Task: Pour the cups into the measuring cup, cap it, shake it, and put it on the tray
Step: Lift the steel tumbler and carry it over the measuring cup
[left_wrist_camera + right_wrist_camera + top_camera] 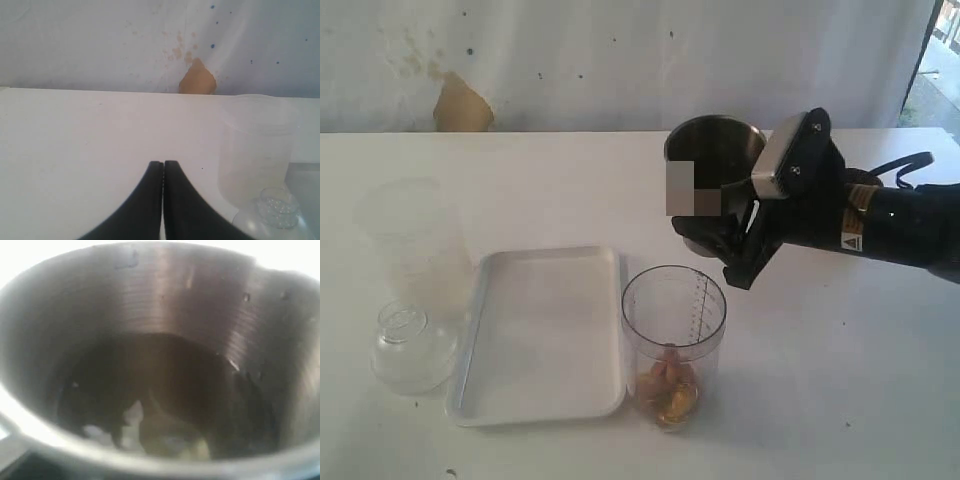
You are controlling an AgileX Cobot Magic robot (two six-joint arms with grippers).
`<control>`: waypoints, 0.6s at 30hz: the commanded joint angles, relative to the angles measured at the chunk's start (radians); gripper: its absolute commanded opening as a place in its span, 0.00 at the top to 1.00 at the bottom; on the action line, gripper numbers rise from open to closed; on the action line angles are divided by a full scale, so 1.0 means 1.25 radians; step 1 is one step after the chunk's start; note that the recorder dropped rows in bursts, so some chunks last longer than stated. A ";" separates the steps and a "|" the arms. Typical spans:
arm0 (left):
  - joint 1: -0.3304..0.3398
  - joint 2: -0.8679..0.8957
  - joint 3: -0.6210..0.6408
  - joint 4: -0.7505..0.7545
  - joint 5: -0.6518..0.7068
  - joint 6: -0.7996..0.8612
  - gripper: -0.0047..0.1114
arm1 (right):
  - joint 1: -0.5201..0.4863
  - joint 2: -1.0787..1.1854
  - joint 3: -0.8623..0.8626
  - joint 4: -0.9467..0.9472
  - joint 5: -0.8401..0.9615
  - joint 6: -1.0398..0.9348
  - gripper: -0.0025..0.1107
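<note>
My right gripper (713, 238) is shut on the steel tumbler (715, 150) and holds it off the table, just behind and above the measuring cup (674, 345). The measuring cup stands upright beside the tray's right edge, with brownish pieces at its bottom. In the right wrist view the steel tumbler (160, 315) fills the frame, with a few pale pieces lying inside it. The white tray (540, 400) lies flat, left of the measuring cup. My left gripper (163, 163) is shut on nothing over bare table. The wooden cup is out of view.
A frosted plastic container (410, 245) stands left of the tray, with a clear domed lid (410, 345) in front of it. Both show in the left wrist view too, the container (257, 145) and the lid (277, 205). A wall runs along the table's far edge.
</note>
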 commanded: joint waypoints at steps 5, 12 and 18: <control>-0.002 -0.004 0.004 0.000 -0.006 -0.002 0.95 | -0.007 -0.005 -0.020 -0.002 -0.062 -0.062 0.98; -0.002 -0.004 0.004 0.000 -0.006 -0.002 0.95 | -0.007 -0.007 -0.035 -0.024 -0.106 -0.178 0.98; -0.002 -0.004 0.004 0.000 -0.006 -0.002 0.95 | -0.007 -0.007 -0.035 -0.024 -0.108 -0.285 0.98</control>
